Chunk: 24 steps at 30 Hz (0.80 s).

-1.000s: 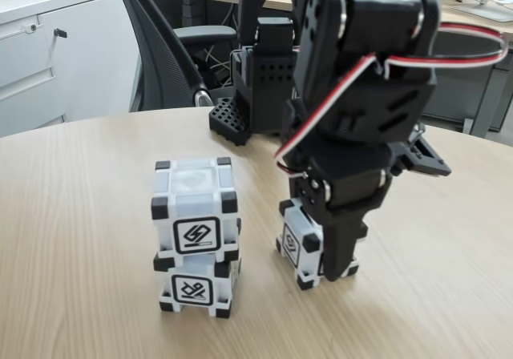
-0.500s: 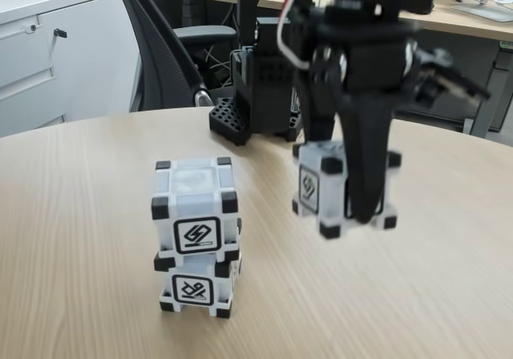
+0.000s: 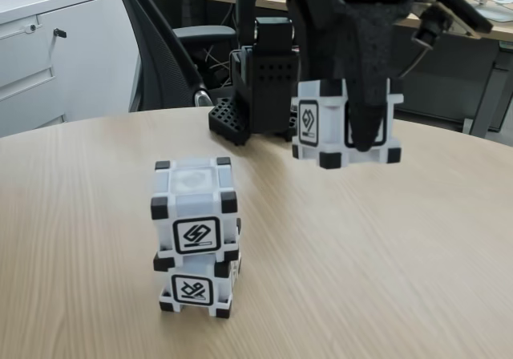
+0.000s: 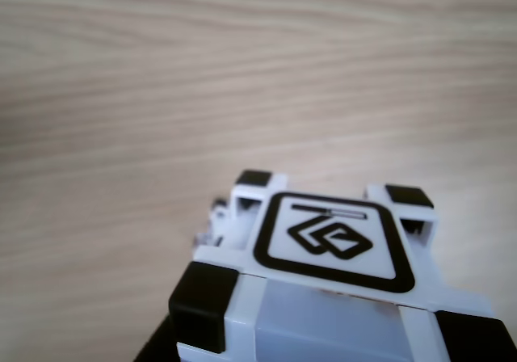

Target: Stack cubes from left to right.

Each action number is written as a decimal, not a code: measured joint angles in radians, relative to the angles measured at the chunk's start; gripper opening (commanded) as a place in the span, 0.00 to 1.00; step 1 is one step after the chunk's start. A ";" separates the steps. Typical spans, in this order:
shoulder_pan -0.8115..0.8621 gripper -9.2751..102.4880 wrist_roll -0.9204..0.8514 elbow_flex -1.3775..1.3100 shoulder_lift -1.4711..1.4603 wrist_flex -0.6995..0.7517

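Carrying third cube (image 3: 321, 127) clamped in gripper (image 3: 365, 139), aloft at two o'clock from two-cube stack (image 3: 195, 235) on table (image 3: 80, 215) | rigid, light-looking, smooth plastic | grip flat opposite faces, mid-height.

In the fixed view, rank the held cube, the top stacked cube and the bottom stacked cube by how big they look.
1. Held cube, in the tool, and top stacked cube: they look about alike, so no ranking.
2. Bottom stacked cube: looks smallest, since the top one hides part of it.
All three seem the same kind; camera nearness makes the differences unsure.
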 measured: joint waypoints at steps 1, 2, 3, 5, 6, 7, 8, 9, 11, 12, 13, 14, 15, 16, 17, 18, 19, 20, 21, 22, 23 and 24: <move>0.000 0.08 0.000 0.000 0.000 0.008; 0.000 0.08 0.000 0.000 0.000 0.011; 0.000 0.08 -0.005 0.000 0.000 0.012; 0.011 0.08 -0.017 0.000 0.000 0.012; 0.023 0.08 -0.023 0.000 0.000 0.012; 0.043 0.08 -0.034 0.000 0.000 0.012; 0.066 0.08 -0.048 0.000 0.000 0.012; 0.094 0.08 -0.063 0.000 0.000 0.012; 0.141 0.08 -0.095 0.000 0.000 0.012; 0.161 0.08 -0.109 0.000 0.000 0.012; 0.179 0.08 -0.121 0.000 0.000 0.012; 0.198 0.08 -0.133 0.000 0.000 0.012; 0.215 0.08 -0.143 0.000 0.000 0.012; 0.230 0.08 -0.150 0.000 0.000 0.014; 0.241 0.08 -0.155 0.000 0.000 0.014; 0.249 0.08 -0.156 0.000 0.000 0.014; 0.256 0.08 -0.161 0.000 0.000 0.014; 0.262 0.08 -0.166 0.000 0.000 0.014; 0.268 0.08 -0.169 0.000 0.000 0.014; 0.276 0.08 -0.170 0.000 0.000 0.014; 0.281 0.08 -0.173 -0.008 0.000 0.014; 0.282 0.08 -0.173 -0.025 0.000 0.014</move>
